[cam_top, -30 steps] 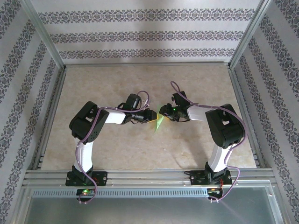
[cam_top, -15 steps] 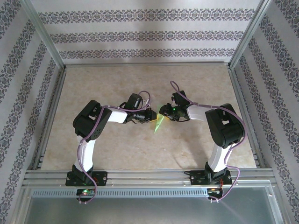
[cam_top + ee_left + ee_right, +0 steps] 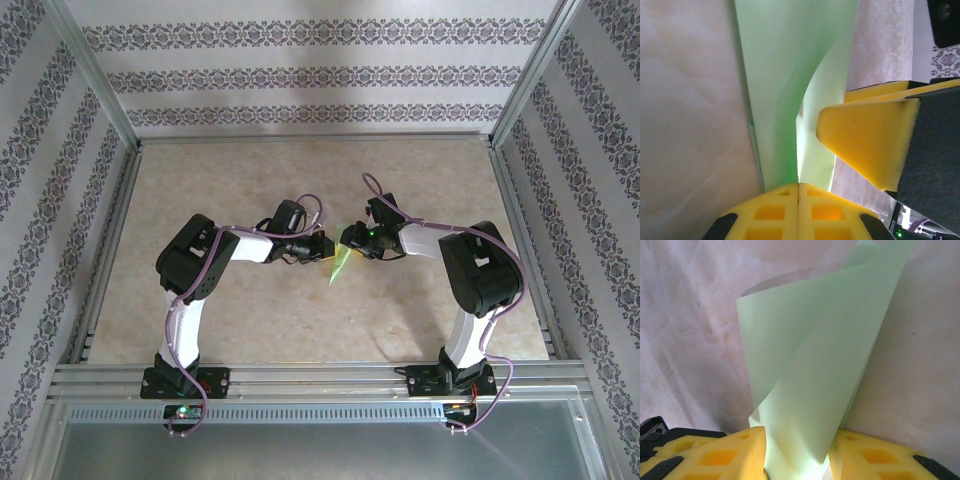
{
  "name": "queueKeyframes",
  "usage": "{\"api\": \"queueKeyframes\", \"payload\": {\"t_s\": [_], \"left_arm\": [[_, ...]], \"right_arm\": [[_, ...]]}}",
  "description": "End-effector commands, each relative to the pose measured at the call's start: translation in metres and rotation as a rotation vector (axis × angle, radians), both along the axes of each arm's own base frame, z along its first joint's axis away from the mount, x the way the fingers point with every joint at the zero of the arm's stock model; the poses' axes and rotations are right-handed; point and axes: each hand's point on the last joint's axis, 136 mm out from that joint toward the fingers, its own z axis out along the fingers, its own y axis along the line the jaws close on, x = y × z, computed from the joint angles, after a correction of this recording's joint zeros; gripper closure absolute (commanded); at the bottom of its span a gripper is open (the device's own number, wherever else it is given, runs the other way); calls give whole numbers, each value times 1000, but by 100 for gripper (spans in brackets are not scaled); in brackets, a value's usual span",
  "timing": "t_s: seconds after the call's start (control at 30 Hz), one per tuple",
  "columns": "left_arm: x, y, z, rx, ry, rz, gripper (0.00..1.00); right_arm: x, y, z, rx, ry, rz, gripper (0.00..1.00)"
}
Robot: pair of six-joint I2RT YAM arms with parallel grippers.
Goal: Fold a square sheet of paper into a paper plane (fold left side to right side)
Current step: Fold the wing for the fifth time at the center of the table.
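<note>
Top external view: both arms reach inward and meet over the middle of the beige table [image 3: 230,170], with the light green sheet of paper [image 3: 340,264] between their tips, partly folded and standing on edge. Left wrist view: the left gripper [image 3: 798,192] is fully closed, its yellow pads pressed together on the sheet's lower edge. Right wrist view: the right gripper [image 3: 797,460] has its jaws partway apart, with the loosely curled sheet between both pads.

Striped floral walls [image 3: 320,75] enclose a beige marbled tabletop [image 3: 250,175] edged by aluminium rails [image 3: 320,375].
</note>
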Motion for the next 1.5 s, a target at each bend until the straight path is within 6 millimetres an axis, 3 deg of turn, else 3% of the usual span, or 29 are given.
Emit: {"api": "queueKeyframes", "payload": {"t_s": [0.0, 0.83, 1.13, 1.47], "left_arm": [[-1, 12, -11, 43, 9, 14, 94], [-8, 23, -22, 92, 14, 31, 96], [-12, 30, -31, 132, 31, 45, 99], [-14, 34, -42, 174, 45, 41, 100]], "right_arm": [[-9, -1, -28, -68, 43, 19, 58], [-9, 5, -25, -58, 39, 37, 57], [0, 14, 0, 9, -19, 34, 56], [4, 11, 12, 28, -52, 10, 56]]}}
